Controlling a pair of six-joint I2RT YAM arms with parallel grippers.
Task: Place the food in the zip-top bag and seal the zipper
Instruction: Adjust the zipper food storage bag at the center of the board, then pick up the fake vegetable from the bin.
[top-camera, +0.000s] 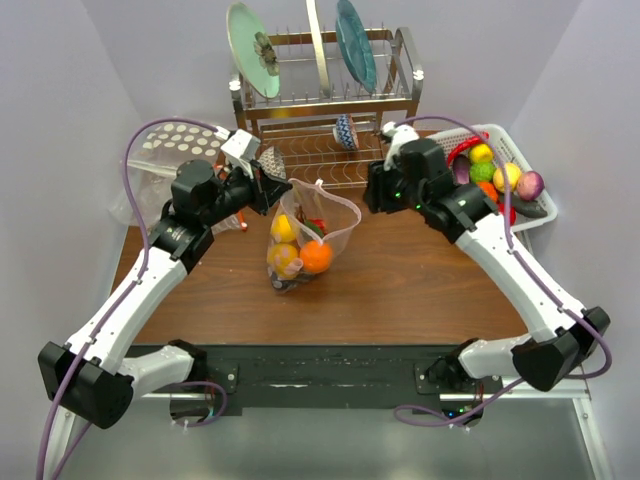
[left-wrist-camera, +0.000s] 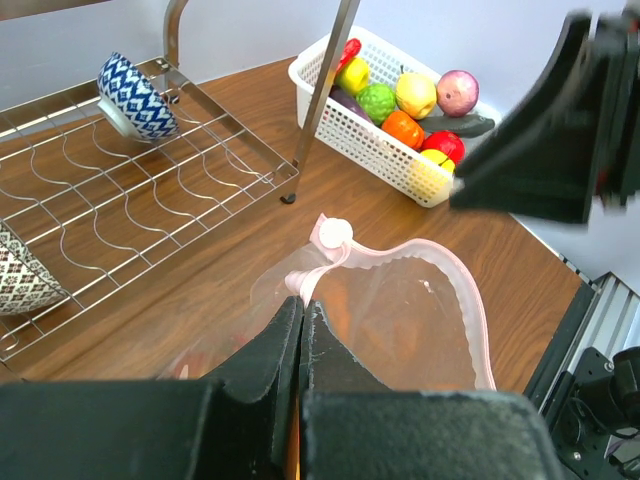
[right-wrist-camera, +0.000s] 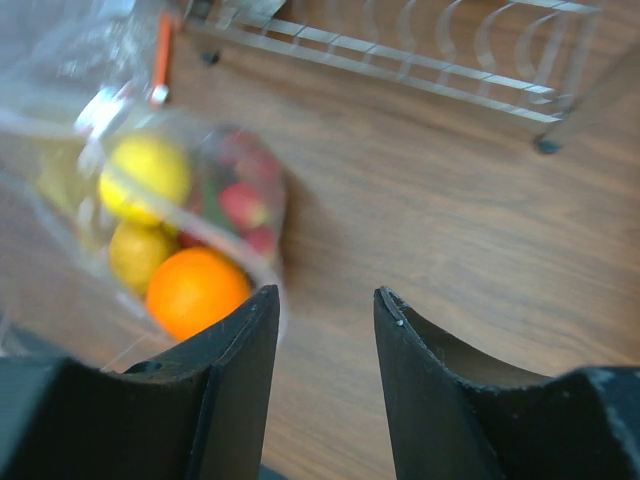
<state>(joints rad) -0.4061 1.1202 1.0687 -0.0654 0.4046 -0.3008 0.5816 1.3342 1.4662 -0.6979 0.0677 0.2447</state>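
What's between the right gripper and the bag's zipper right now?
Nothing visible. The right gripper is open beside the bag, with only bare table between them. The zipper is unblocked on that side. The left gripper is shut on the bag's opposite rim.

A brown wood-grain table (top-camera: 420, 290) carries everything. Near its middle, slightly left, the bottom of the see-through zip-top bag (top-camera: 297, 262) rests on the wood, bulging with yellow, orange and red food, while its mouth stands raised off the surface. Along the far edge stands a metal wire dish rack (top-camera: 310, 162), its feet planted on the board. At the far right corner sits a white lattice basket (left-wrist-camera: 380, 155), just beside the rack. At the far left corner lies a crinkly polka-dot bag (top-camera: 175, 140). The near half is bare wood
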